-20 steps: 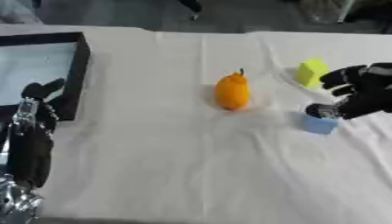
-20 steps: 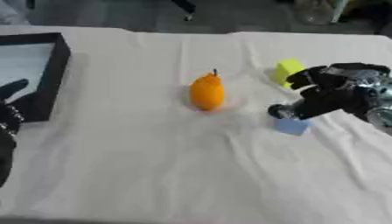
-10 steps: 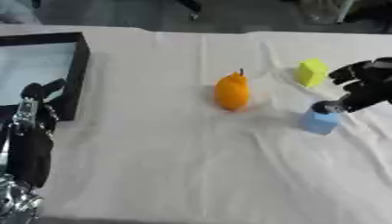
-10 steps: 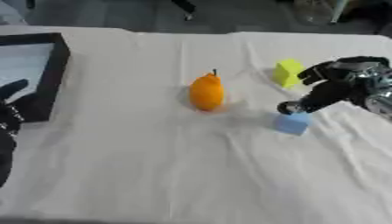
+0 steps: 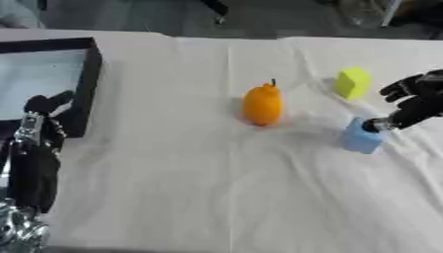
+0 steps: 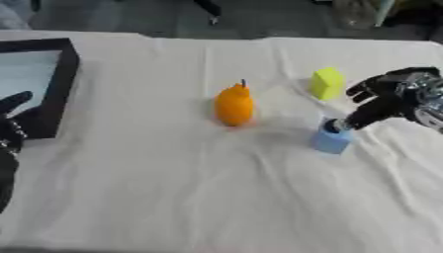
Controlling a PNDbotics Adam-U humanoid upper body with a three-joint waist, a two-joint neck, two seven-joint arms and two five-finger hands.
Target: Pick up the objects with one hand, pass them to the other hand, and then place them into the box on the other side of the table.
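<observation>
Since a second ago, the right hand (image 6: 394, 96) has moved down toward the blue block (image 6: 331, 140). From the left: the black-rimmed box (image 5: 86, 74) is seen empty; the left hand (image 5: 39, 123) waits beside it, fingers relaxed, empty. The glossy orange pear-shaped fruit (image 5: 262, 104), the yellow block (image 5: 352, 82) and the blue block remain on the cloth-draped counter (image 5: 216, 197). Nothing is yet lifted.

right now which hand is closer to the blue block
Right. The right hand has a fingertip above the blue block. The left hand rests far across the table, near the black box.
</observation>
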